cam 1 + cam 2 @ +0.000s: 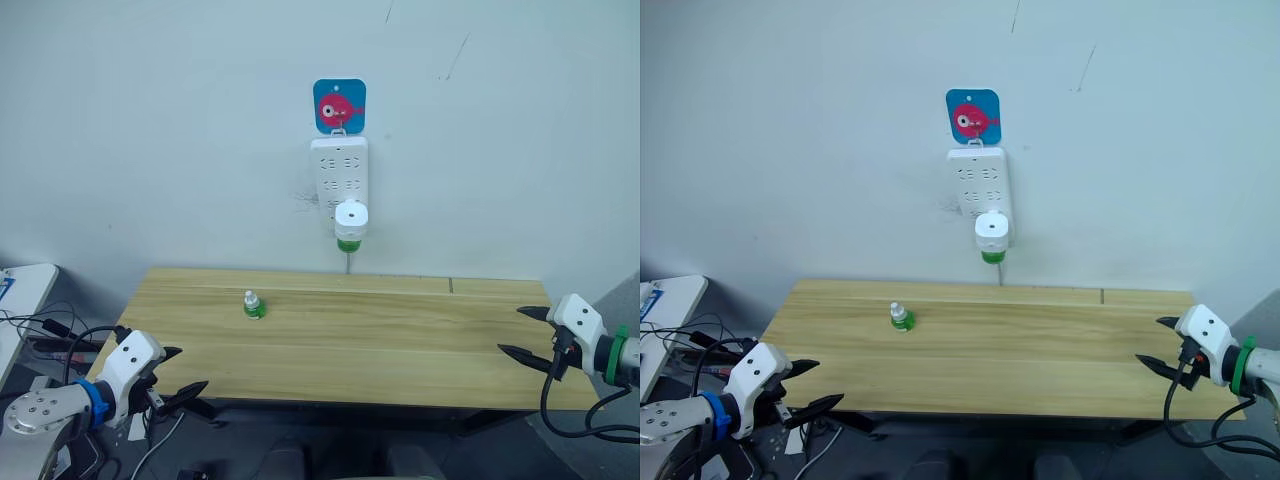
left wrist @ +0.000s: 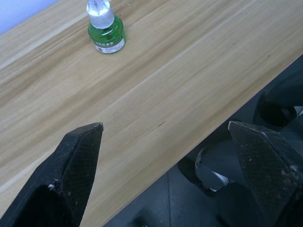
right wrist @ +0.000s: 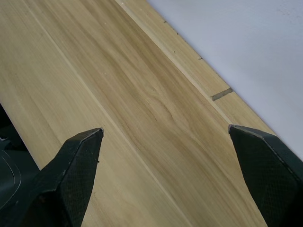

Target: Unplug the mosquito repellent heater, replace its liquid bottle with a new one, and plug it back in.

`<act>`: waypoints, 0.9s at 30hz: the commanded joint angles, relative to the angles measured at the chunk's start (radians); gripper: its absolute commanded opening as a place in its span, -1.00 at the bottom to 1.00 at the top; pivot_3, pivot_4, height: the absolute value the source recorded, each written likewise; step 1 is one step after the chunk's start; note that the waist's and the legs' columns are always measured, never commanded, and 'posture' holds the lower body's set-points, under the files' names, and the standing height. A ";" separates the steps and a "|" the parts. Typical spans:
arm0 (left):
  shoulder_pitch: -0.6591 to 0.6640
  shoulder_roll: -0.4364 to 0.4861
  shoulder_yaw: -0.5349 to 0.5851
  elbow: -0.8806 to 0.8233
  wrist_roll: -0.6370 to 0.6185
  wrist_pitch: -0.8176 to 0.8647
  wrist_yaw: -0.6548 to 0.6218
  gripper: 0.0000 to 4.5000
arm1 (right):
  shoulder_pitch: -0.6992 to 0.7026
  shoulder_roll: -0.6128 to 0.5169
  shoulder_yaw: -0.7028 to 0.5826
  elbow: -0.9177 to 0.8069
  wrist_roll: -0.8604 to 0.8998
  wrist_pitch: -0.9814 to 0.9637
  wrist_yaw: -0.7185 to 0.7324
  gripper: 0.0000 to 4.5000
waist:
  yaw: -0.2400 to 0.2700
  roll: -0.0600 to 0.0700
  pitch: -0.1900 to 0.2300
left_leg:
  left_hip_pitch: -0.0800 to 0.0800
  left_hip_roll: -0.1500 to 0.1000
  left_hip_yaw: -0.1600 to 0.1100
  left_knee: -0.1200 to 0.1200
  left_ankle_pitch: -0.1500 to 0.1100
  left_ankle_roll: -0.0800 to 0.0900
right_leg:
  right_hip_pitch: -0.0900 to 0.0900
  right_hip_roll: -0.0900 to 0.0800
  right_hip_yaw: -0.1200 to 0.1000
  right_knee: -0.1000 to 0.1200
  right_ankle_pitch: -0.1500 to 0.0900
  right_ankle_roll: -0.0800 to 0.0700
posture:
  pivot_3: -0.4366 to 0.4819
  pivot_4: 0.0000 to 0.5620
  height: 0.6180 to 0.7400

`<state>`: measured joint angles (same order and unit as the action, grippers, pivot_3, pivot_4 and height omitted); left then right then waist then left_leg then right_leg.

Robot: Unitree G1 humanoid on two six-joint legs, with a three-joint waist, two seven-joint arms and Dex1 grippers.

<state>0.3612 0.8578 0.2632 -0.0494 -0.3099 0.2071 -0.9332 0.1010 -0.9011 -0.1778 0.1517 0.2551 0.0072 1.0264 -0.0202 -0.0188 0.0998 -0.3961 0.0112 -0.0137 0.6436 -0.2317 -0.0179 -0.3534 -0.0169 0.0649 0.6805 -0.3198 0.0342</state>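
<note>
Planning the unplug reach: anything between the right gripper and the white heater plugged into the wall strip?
Nothing visible blocks it. The right gripper, open, hovers at the right end of the light wooden table. The small white rounded mosquito repellent heater hangs in the white wall power strip. The small green liquid bottle stands off to the left.

Heater [image 1: 351, 222] plugged into power strip [image 1: 339, 178] on wall behind table [image 1: 400, 340]. Bottle [image 1: 253, 305] stood on table, left of heater, nearer front.
</note>
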 commanded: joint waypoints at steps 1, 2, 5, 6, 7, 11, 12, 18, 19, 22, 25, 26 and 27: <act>0.003 0.003 0.037 -0.041 -0.016 0.007 -0.008 1.00 | 0.004 -0.017 -0.043 -0.032 0.012 -0.007 0.010 0.97 | 0.000 0.000 0.000 | 0.000 0.000 0.000 0.000 0.000 0.000 | 0.000 0.000 0.000 0.000 0.000 0.000 | 0.08 -0.75 1.00; 0.005 0.006 0.036 -0.042 -0.010 0.009 -0.007 1.00 | 0.006 -0.020 -0.045 -0.034 0.014 -0.003 0.012 0.97 | 0.000 0.000 0.000 | 0.000 0.000 0.000 0.000 0.000 0.000 | 0.000 0.000 0.000 0.000 0.000 0.000 | 0.07 -0.75 1.00; 0.010 0.007 0.037 -0.041 0.002 0.002 -0.007 1.00 | 0.011 -0.025 -0.050 -0.036 0.013 -0.001 0.017 0.97 | 0.000 0.000 0.000 | 0.000 0.000 0.000 0.000 0.000 0.000 | 0.000 0.000 0.000 0.000 0.000 0.000 | 0.07 -0.75 1.00; 0.011 0.006 0.038 -0.042 0.001 0.002 -0.008 1.00 | 0.012 -0.025 -0.051 -0.037 0.012 -0.001 0.018 0.97 | 0.000 0.000 0.000 | 0.000 0.000 0.000 0.000 0.000 0.000 | 0.000 0.000 0.000 0.000 0.000 0.000 | 0.07 -0.75 1.00; 0.012 0.006 0.039 -0.042 0.000 0.002 -0.008 1.00 | 0.012 -0.025 -0.052 -0.037 0.012 0.000 0.019 0.97 | 0.000 0.000 0.000 | 0.000 0.000 0.000 0.000 0.000 0.000 | 0.000 0.000 0.000 0.000 0.000 0.000 | 0.07 -0.75 1.00; 0.013 0.006 0.043 -0.037 -0.008 -0.006 -0.025 1.00 | 0.011 -0.023 -0.054 -0.045 0.009 0.005 0.023 0.97 | 0.000 0.000 0.000 | 0.000 0.000 0.000 0.000 0.000 0.000 | 0.000 0.000 0.000 0.000 0.000 0.000 | 0.07 -0.74 1.00; 0.013 0.006 0.045 -0.035 -0.010 -0.006 -0.030 1.00 | 0.010 -0.022 -0.054 -0.048 0.009 0.008 0.023 0.97 | 0.000 0.000 0.001 | 0.000 0.000 0.000 0.000 0.000 0.000 | 0.000 0.000 0.000 0.000 -0.001 0.000 | 0.07 -0.74 1.00; 0.019 0.000 0.059 -0.033 -0.040 -0.066 -0.107 1.00 | 0.004 -0.015 -0.050 -0.075 0.009 0.031 0.017 0.97 | 0.000 0.000 0.001 | 0.000 0.000 0.000 0.000 0.000 0.000 | 0.000 0.000 0.000 0.000 -0.002 -0.003 | 0.07 -0.74 1.00; 0.017 -0.001 0.061 -0.023 -0.040 -0.081 -0.118 1.00 | 0.003 -0.014 -0.050 -0.078 0.008 0.032 0.015 0.97 | 0.001 0.000 0.001 | 0.000 0.000 0.000 0.000 0.000 0.000 | 0.000 0.000 0.000 0.000 -0.002 -0.003 | 0.08 -0.74 1.00; 0.003 -0.004 0.068 0.018 -0.061 -0.093 -0.149 1.00 | 0.002 -0.011 -0.051 -0.085 0.007 0.035 0.012 0.97 | 0.001 0.000 0.001 | 0.000 0.000 0.000 0.000 0.000 0.000 | 0.000 0.000 0.000 0.000 -0.002 -0.003 | 0.07 -0.73 1.00; -0.012 0.002 0.064 0.060 -0.065 -0.105 -0.182 1.00 | 0.005 -0.008 -0.056 -0.096 0.023 0.069 0.013 0.97 | 0.001 0.000 0.001 | 0.000 0.000 0.000 0.000 0.000 0.000 | 0.000 0.000 0.000 0.000 -0.003 -0.004 | 0.06 -0.73 1.00; -0.020 -0.001 0.062 0.076 -0.053 -0.123 -0.180 1.00 | 0.006 -0.008 -0.057 -0.099 0.021 0.072 0.012 0.97 | 0.001 0.000 0.002 | 0.000 0.000 0.000 0.000 0.000 0.000 | 0.000 0.000 0.000 0.000 -0.003 -0.004 | 0.06 -0.73 1.00; -0.028 -0.004 0.059 0.094 -0.037 -0.142 -0.173 1.00 | 0.008 -0.008 -0.058 -0.101 0.016 0.071 0.009 0.97 | 0.001 0.000 0.002 | 0.000 0.000 0.000 0.000 0.000 0.000 | 0.000 0.000 0.000 0.000 -0.003 -0.004 | 0.05 -0.72 1.00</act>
<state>0.3477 0.8534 0.2999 0.0322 -0.3514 0.0989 -1.1054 0.1101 -0.9009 -0.2037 0.0813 0.2570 0.0770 1.0404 -0.0194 -0.0189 0.1018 -0.3962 0.0113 -0.0136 0.6436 -0.2317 -0.0179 -0.3534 -0.0170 0.0649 0.6805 -0.3224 0.0307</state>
